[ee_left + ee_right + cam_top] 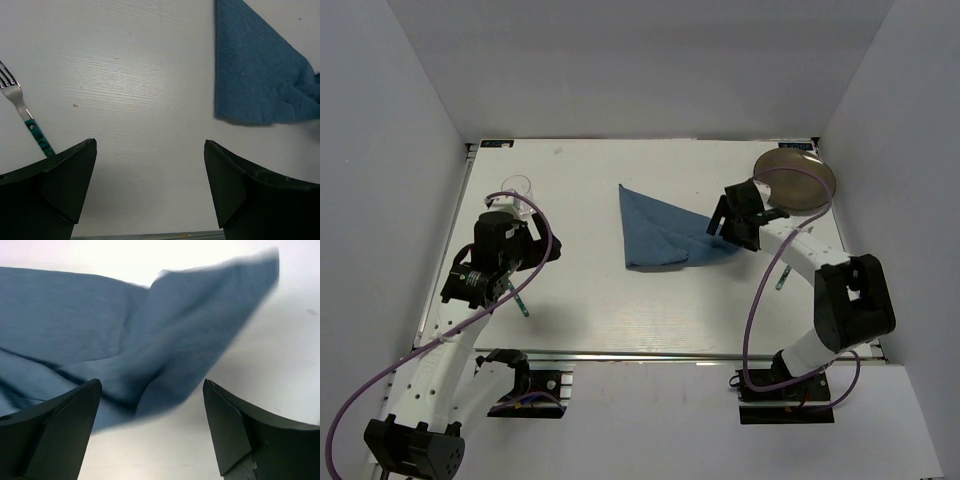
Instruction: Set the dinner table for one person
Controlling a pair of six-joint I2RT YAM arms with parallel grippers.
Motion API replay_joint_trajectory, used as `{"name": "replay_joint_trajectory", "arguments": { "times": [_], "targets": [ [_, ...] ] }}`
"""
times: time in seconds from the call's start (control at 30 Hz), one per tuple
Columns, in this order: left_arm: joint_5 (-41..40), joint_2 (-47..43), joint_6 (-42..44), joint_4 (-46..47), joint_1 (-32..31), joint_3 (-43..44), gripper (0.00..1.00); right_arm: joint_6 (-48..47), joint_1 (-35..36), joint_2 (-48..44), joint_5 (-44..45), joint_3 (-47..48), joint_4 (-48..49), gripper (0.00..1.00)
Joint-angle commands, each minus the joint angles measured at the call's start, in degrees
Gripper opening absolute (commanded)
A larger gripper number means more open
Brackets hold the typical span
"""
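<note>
**Inventory, one place setting, items as found**

1. dinner table (600, 310): large white flat top w/ metal rail (650, 353) along near edge. Fills ctr of top view and carries every item below.
2. blue cloth (655, 230): folded to a rough triangle, lying at table ctr, a bit toward far edge. Its right corner is rumpled and runs under the right gripper.
3. right gripper (722, 226): over the cloth's right corner. Fingers spread wide, nothing clamped. Wrist view shows a cloth flap raised and blurred btwn and beyond the fingers. Contact w/ cloth can't be told.
4. left gripper (525, 222): nr left edge, above bare tabletop. Fingers fully apart, empty.
5. fork (521, 302): metal, green patterned handle. Flat on table nr left edge, toward near-left corner, tines pointing to far edge. Well apart from cloth.
6. glass (517, 186): clear, upright, toward far-left corner, just beyond left gripper.
7. plate (795, 178): round, tan-gold, at far-right corner.
8. thin utensil (781, 280): nr right edge, beside right arm. Kind unclear, too small to tell.
</note>
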Motion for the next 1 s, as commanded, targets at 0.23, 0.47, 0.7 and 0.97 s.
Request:
{"name": "replay_joint_trajectory", "arguments": {
  "times": [0.23,0.47,0.7,0.97],
  "targets": [
    [2.1,0.2,0.8,1.3,-0.3,-0.6,0.98,-6.0,4.6,-9.7,-8.8,-6.1,6.9,0.88],
    [1.7,0.0,0.8,1.4,-0.3,-0.6,0.98,-2.5,7.5,-2.7,-20.8,-11.7,17.4,0.76],
    [2.6,1.4,1.0,1.3,-0.8,-0.5,0.98,-4.2,9.0,2.0,-24.1,-10.8,22.6,0.76],
    [2.4,0.8,1.0,1.5,-0.8,-0.6,0.98,-4.5,10.3,5.4,-21.9,-8.3,22.4,0.51]
  ]
}}
